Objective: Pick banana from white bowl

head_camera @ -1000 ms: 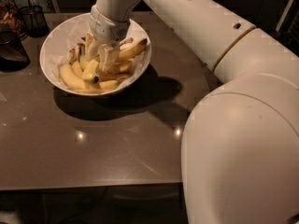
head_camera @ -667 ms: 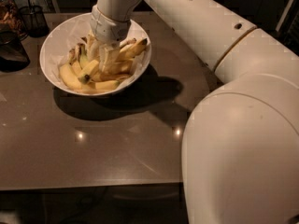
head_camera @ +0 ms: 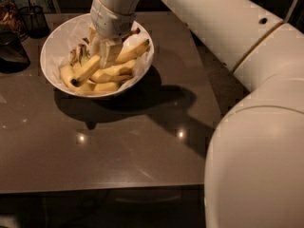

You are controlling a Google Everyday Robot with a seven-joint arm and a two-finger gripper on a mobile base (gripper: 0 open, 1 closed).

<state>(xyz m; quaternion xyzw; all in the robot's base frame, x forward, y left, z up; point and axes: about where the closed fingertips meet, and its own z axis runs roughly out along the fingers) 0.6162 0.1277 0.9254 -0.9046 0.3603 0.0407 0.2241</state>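
Gripper (head_camera: 105, 55) is lowered into the white bowl (head_camera: 49, 56), which stands near the rear left corner of the worktop (head_camera: 142, 151). Its fingers (head_camera: 114, 53) are narrowed around the upper end of the banana (head_camera: 87, 70). The banana slants down-left, black tip low, lying over the other bananas (head_camera: 116, 73). A dark mesh cup (head_camera: 36, 19) stands left of the bowl.

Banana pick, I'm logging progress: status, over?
Gripper down inside white bowl, on the fruit pile. Banana with black tip right beside it, not lifted clear. Other bananas packed around it.
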